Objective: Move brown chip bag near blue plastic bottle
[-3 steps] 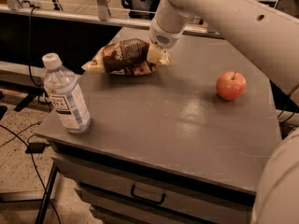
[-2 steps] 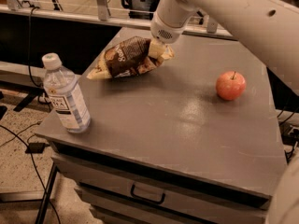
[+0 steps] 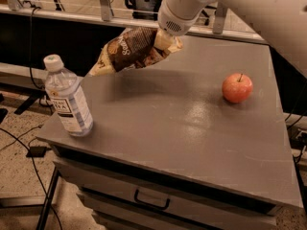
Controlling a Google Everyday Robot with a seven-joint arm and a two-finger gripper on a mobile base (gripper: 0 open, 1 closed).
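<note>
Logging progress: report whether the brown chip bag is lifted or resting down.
Lifted: the crinkly brown chip bag hangs tilted from the gripper, clear above the grey table.

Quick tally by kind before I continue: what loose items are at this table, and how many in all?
1 chip bag, gripped by the claw above the table, back left.
1 bottle, standing front left.
1 apple, right side.
Total: 3.
</note>
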